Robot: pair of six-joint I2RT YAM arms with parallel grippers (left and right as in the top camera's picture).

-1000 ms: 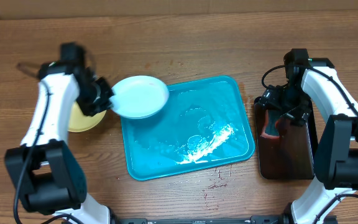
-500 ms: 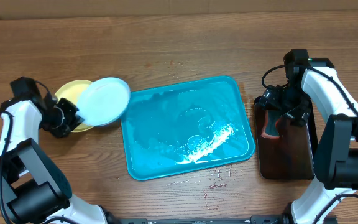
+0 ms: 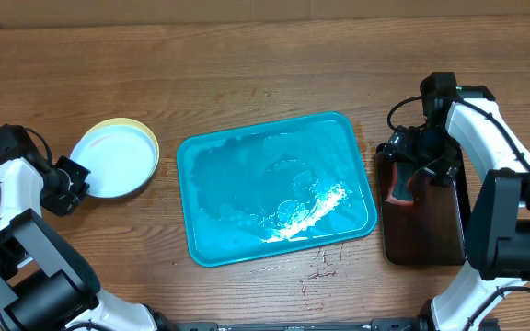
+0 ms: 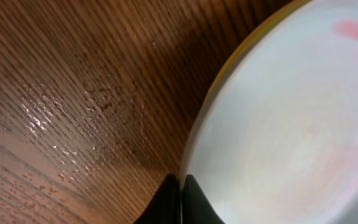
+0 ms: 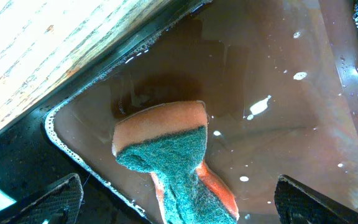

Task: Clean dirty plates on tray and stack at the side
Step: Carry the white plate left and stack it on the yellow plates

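Plate (image 3: 110,162) now leftward, over wooden table (image 3: 274,55)

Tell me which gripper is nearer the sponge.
Right. The right gripper hangs open over the sponge in the dark tray; the left gripper is across the table, gripping a plate.

Overhead straight down, left wrist near plate (image 4: 278,124), right wrist above sponge (image 5: 166,162)
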